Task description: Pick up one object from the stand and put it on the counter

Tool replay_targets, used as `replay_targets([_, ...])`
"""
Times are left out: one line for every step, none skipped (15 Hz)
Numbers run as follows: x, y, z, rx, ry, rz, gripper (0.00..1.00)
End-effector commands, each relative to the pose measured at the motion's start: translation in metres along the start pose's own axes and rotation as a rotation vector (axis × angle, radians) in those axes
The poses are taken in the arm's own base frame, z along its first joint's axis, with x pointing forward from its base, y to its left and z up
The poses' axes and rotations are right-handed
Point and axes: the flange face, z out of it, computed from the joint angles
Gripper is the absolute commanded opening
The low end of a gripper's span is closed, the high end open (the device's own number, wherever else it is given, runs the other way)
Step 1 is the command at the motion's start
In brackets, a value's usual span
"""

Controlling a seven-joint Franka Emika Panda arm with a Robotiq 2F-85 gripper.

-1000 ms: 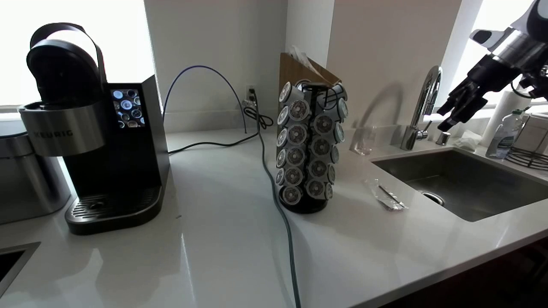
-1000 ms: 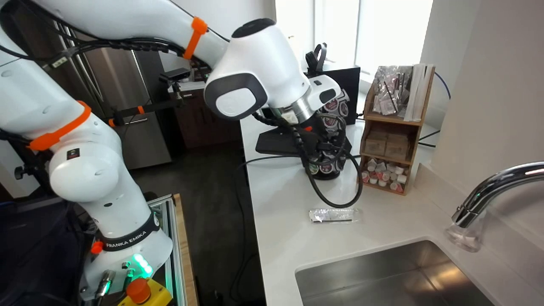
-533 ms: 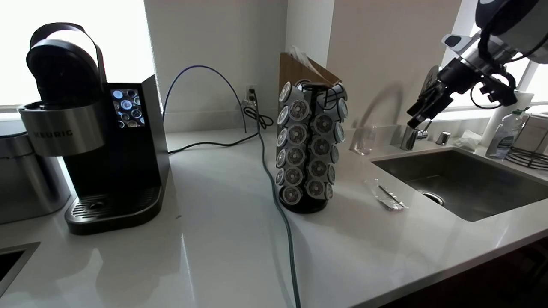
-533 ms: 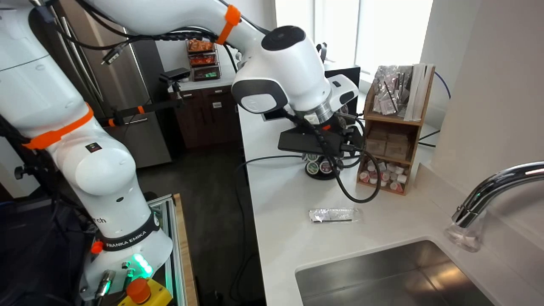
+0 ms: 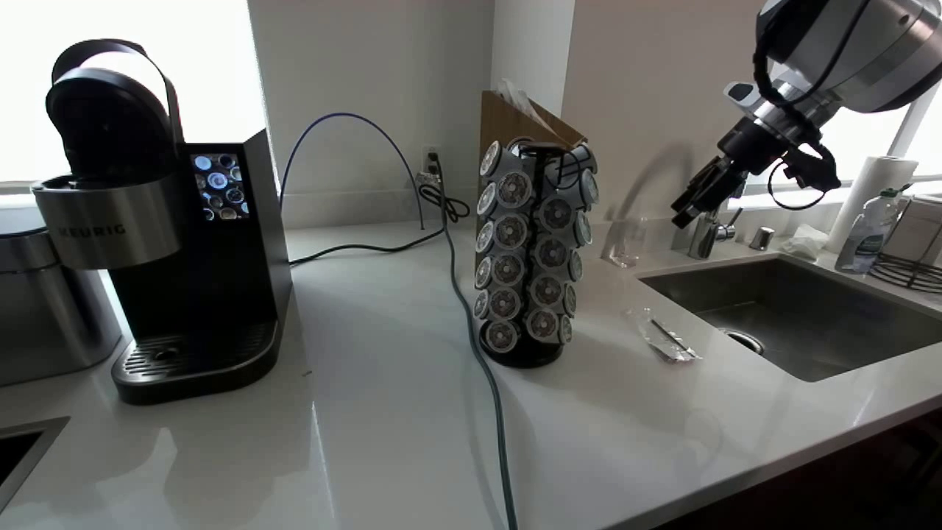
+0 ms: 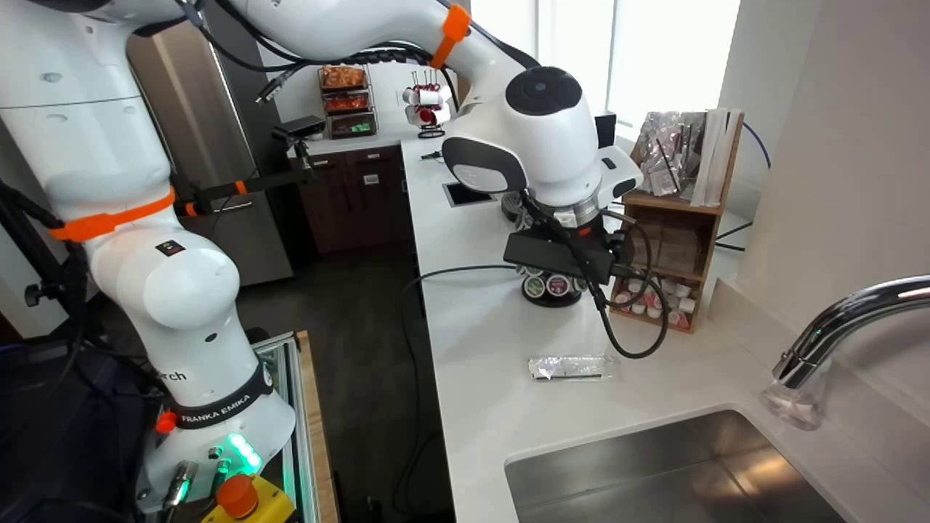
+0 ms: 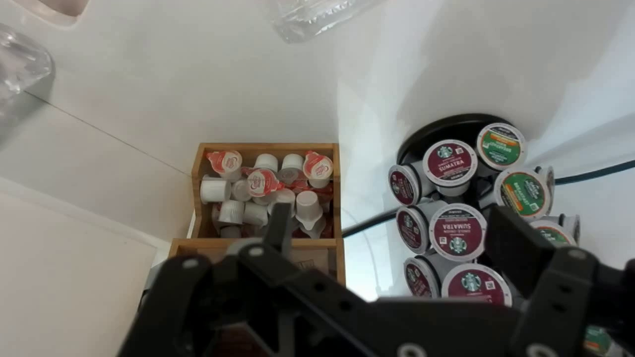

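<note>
The stand is a dark carousel rack whose black base (image 5: 524, 356) rests on the white counter (image 5: 383, 412) in an exterior view. It holds columns of round pale-rimmed pods (image 5: 513, 189). In an exterior view its base (image 6: 551, 299) shows below my arm, which hides most of the rack. In the wrist view, dark red-lidded pods (image 7: 457, 232) and green-lidded ones (image 7: 525, 193) face me on the right. My gripper (image 7: 397, 235) is open with nothing between its fingers. In an exterior view the gripper (image 5: 680, 212) is tilted down, apart from the stand, in front of the faucet.
A wooden organizer (image 6: 625, 287) with creamer cups stands close to the rack. A coffee machine (image 5: 221, 294), a cord (image 5: 494, 397), a clear plastic packet (image 5: 666, 337) and a steel sink (image 5: 780, 313) are also on or in the counter. A faucet (image 6: 835, 327) rises beside the sink.
My arm has moved across the counter, leftward and a little lower in an exterior view, bringing the gripper closer to the stand. The stand and its pods have not moved.
</note>
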Motion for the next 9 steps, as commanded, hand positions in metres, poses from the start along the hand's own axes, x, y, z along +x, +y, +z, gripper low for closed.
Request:
replay_targets([-0.002,0.021,0.031,-0.006,-0.004,0.013,1.00])
replay_targets([-0.002,0.025,0.038,-0.020,0.002,0.017,1.00])
replay_targets([-0.001,0.030,0.044,-0.038,0.008,0.011,1.00])
replay_targets([0.002,0.033,0.051,-0.056,0.015,0.000,1.00])
replay_targets([0.004,0.038,0.056,-0.059,0.026,0.001,1.00])
replay_targets([0.006,0.024,0.035,-0.050,0.008,0.027,1.00])
replay_targets([0.008,0.026,0.041,-0.051,-0.004,0.027,1.00])
replay_targets([0.009,0.025,0.045,-0.048,-0.010,0.028,1.00])
replay_targets([0.010,0.025,0.045,-0.046,-0.008,0.028,1.00])
